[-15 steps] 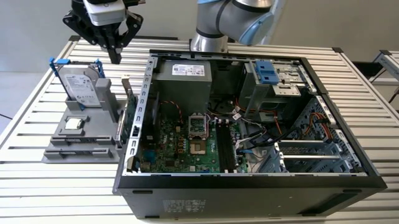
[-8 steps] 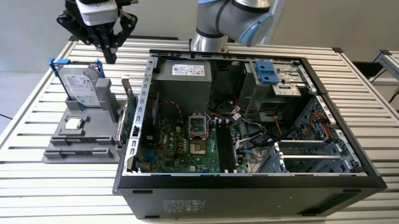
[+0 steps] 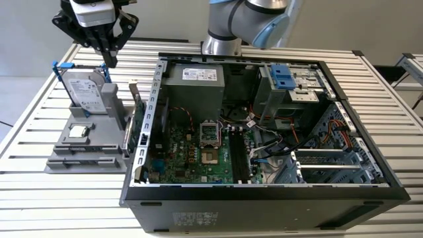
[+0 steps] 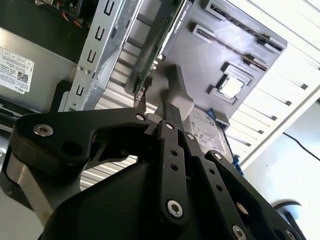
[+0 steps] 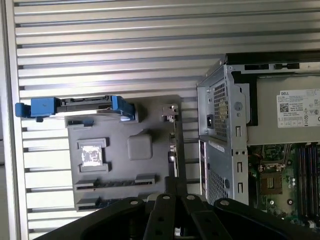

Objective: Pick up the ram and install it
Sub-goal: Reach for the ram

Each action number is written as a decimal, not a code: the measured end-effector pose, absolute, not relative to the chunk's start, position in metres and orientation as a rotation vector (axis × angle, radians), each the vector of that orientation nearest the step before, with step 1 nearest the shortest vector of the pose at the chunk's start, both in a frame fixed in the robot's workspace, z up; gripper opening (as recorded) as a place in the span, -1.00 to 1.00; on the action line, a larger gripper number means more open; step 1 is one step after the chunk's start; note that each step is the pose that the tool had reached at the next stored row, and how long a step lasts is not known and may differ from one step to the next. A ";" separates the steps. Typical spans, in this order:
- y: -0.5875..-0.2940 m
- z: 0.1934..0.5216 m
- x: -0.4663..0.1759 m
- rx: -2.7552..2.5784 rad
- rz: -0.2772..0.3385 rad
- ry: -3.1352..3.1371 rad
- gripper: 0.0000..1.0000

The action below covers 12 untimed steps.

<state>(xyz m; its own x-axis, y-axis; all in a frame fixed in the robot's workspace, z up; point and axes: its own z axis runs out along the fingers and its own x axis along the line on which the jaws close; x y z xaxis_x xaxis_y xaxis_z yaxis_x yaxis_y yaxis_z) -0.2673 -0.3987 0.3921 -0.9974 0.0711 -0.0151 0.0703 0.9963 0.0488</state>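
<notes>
The ram (image 3: 137, 119) is a thin stick standing on edge in a slot across the front of the grey fixture (image 3: 86, 161). In the wrist views it appears edge-on as a narrow strip, the ram (image 5: 173, 145) (image 4: 172, 30). My gripper (image 3: 110, 60) hangs above the fixture's far end, over the hard drive and well clear of the ram. Both wrist views look along the gripper (image 4: 168, 112) (image 5: 174, 182), whose black fingers meet with nothing between them.
A silver hard drive (image 3: 86, 91) with a blue frame stands upright in the fixture, and a small square processor chip (image 3: 79, 131) lies in front of it. The open computer case (image 3: 157, 94) sits to the exterior view's right, with dark memory slots (image 3: 238, 156) on its motherboard.
</notes>
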 end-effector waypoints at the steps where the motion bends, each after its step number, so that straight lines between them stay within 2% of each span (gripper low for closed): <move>1: -0.399 0.392 -0.269 0.111 0.075 3.122 -1.00; 12: -0.399 0.392 -0.282 0.110 0.075 3.122 -1.00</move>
<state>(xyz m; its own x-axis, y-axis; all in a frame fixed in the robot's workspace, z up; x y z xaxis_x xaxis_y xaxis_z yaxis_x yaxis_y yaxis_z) -0.2816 -0.3988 0.3918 -0.9974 0.0709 -0.0151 0.0701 0.9963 0.0487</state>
